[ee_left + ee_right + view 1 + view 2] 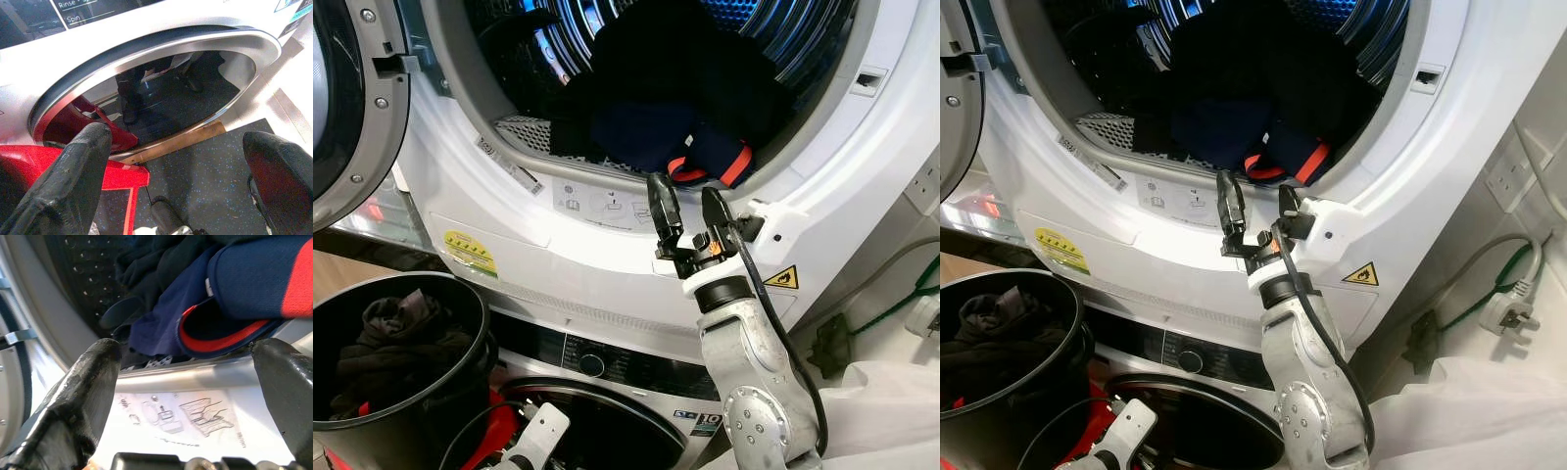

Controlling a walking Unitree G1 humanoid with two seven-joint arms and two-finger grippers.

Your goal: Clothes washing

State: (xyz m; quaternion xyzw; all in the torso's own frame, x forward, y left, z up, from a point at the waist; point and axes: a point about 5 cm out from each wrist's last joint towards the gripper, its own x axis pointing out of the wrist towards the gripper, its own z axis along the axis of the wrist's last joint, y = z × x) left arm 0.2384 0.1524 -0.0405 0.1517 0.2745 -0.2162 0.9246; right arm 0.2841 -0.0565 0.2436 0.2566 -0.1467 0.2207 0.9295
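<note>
The upper machine's round drum opening (607,157) holds a heap of dark clothes (675,78). A navy garment with red-orange trim (710,162) lies at the front lip and shows close up in the right wrist view as navy garment (234,298). My right gripper (690,208) stands open just below that lip, fingers pointing up, nothing between them. My left gripper (181,171) hangs low and open in front of the lower washer's round glass door (161,107). A black bucket (372,421) at lower left holds more dark clothes (396,343).
The upper machine's door (352,98) swings open at the left. The lower washer's control panel (607,362) sits under my right arm. A red stand (73,171) is by the lower door. A wall socket, plug and cables (1503,304) are on the right, above white cloth (1489,411).
</note>
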